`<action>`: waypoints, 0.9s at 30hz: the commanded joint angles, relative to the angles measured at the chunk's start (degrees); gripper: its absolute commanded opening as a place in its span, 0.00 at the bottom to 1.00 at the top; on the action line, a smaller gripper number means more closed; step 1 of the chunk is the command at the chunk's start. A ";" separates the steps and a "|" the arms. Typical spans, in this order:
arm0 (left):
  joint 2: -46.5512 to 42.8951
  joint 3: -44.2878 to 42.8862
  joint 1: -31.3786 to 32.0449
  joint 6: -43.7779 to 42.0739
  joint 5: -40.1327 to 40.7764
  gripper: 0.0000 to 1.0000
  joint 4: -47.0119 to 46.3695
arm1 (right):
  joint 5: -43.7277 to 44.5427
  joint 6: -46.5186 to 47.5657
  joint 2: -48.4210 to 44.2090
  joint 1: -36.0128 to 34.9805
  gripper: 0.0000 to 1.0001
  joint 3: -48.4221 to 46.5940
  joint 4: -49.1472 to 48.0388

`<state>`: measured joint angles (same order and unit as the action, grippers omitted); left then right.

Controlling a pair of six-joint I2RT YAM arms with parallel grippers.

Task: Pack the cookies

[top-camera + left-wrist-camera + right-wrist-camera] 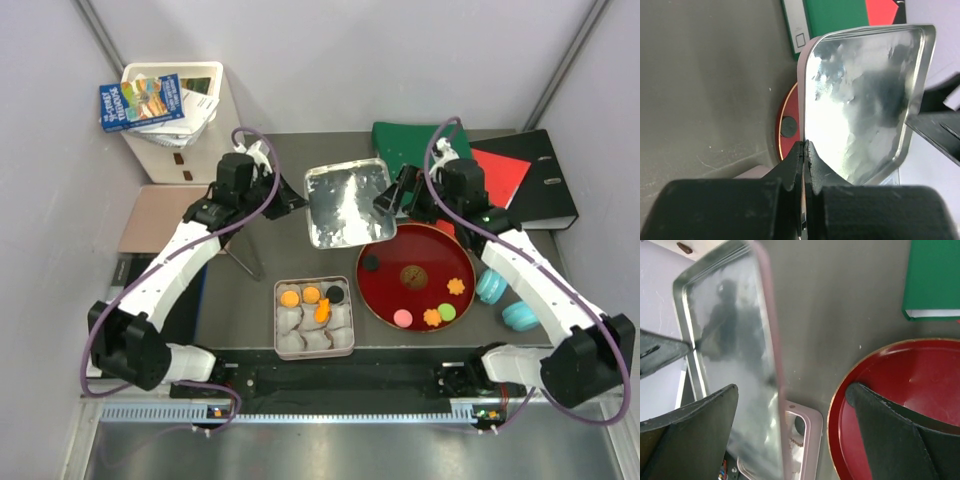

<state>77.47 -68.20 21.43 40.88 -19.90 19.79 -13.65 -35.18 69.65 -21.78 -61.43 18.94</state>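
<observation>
About four cookies (290,298) lay in the tin (277,322), five unpacked on the red plate (432,252) at its 2 o'clock; left gripper (805,146) jaws pinched the lid (345,205) rim, right gripper (392,202) jaws gaped astride it.

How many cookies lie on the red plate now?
5. On the red plate: black cookie far left, orange flower right; pink cookie, orange cookie and green cookie along the near rim. Far rim partly covered; one may hide.

left gripper (805,148) pinching shiny tin lid (865,100) rim, black cookie (788,126) on red plate (784,102)
</observation>
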 commanded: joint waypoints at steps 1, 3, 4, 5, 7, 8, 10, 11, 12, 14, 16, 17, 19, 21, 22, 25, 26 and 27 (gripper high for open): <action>-4.08 0.97 0.10 1.30 -3.38 0.00 -4.85 | -2.17 -0.33 3.73 0.51 0.96 -4.40 -4.96; -4.35 1.67 0.10 1.48 -3.56 0.00 -4.94 | -4.52 -0.77 4.44 0.86 0.91 -4.49 -7.06; -4.69 1.85 0.10 1.39 -3.57 0.00 -4.94 | -5.59 -0.86 4.71 0.86 0.88 -4.49 -8.03; -4.79 2.20 0.19 1.30 -3.57 0.00 -4.94 | -7.86 -1.12 5.06 0.95 0.85 -4.49 -9.52; -5.14 2.64 0.10 1.22 -3.48 0.00 -5.02 | -10.25 -1.56 5.32 0.86 0.70 -4.31 -10.67; -5.22 2.99 0.10 1.30 -3.30 0.00 -5.11 | -11.74 -1.73 5.15 0.95 0.64 -4.23 -11.11; -5.40 3.43 0.10 1.39 -3.30 0.00 -5.55 | -12.80 -2.26 4.62 0.86 0.45 -3.18 -12.69; -5.40 3.43 0.10 1.39 -2.95 0.00 -5.73 | -13.76 -2.26 4.19 0.86 0.40 -2.47 -13.22; -5.49 3.52 0.10 1.48 -2.78 0.00 -5.82 | -14.21 -2.26 3.57 0.86 0.28 -2.29 -13.66; -5.40 3.60 0.10 1.39 -2.07 0.03 -6.43 | -15.35 -2.09 3.04 0.86 0.17 -2.20 -13.32; -4.70 3.26 0.10 1.57 -1.63 0.04 -6.61 | -15.97 -1.48 2.51 0.95 0.00 -2.47 -12.09; -4.52 3.17 0.10 1.65 -1.63 0.04 -7.13 | -16.58 -1.12 2.42 0.86 0.00 -2.82 -11.74; -3.91 3.25 0.10 1.83 -1.81 0.04 -7.66 | -17.11 -0.94 1.72 0.86 0.00 -2.99 -11.12; -3.56 2.99 0.10 1.83 -0.24 0.27 -7.14 | -17.29 -0.42 0.76 0.86 0.00 -3.26 -10.68; -3.29 2.73 0.10 1.74 1.08 0.40 -6.44 | -17.03 0.02 -0.38 0.86 0.00 -3.43 -9.72; -3.99 2.72 -0.95 4.36 8.00 0.71 -2.92 | -14.75 3.35 -2.49 0.69 0.00 -5.36 -5.17; -4.43 3.07 -2.26 5.42 9.78 0.78 -2.22 | -12.82 5.89 -2.85 0.60 0.00 -6.76 -3.92; -5.48 3.51 -2.88 6.48 11.19 0.93 -1.43 | -11.59 7.22 -3.37 0.25 0.00 -7.30 -2.60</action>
<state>74.43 -64.25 21.06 43.51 -16.91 17.89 -28.12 -34.46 70.65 -20.97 -62.87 12.88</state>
